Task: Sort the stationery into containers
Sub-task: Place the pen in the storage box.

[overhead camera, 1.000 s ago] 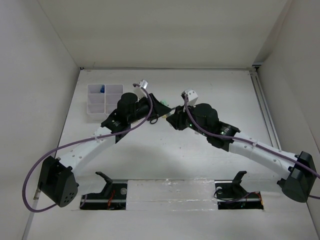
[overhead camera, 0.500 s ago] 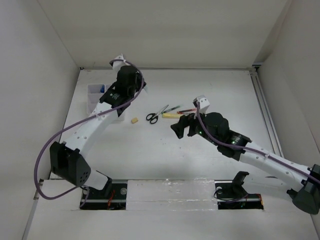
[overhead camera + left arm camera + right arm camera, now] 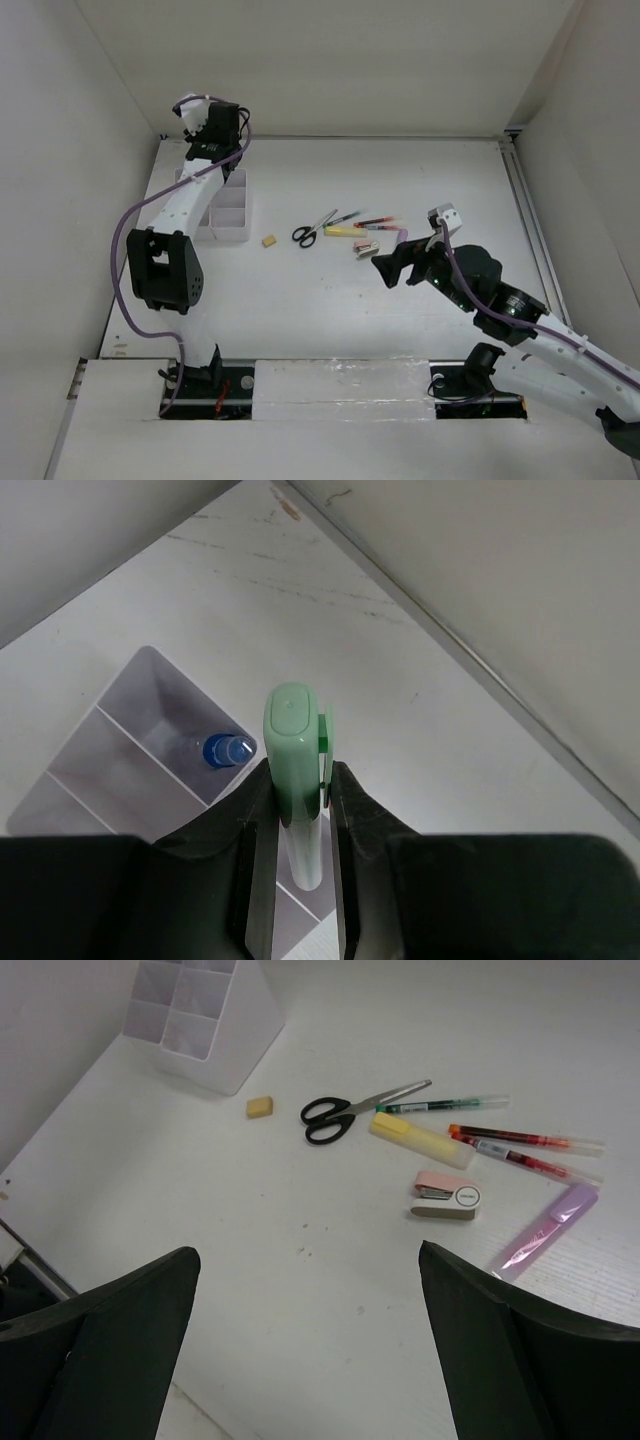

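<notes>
Green marker (image 3: 292, 742) sits clamped in left gripper (image 3: 298, 785); stapler (image 3: 447, 1196) label unreadably small.

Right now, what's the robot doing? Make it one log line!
left gripper: shut on green marker, over tray | right gripper: open, empty | on table: scissors, eraser

No word, brand, number or sign can be read anywhere. The pink stapler (image 3: 445, 1197) bears a small round mark on its side, and the red pens (image 3: 520, 1140) have printing along their barrels, all too small to make out
</notes>
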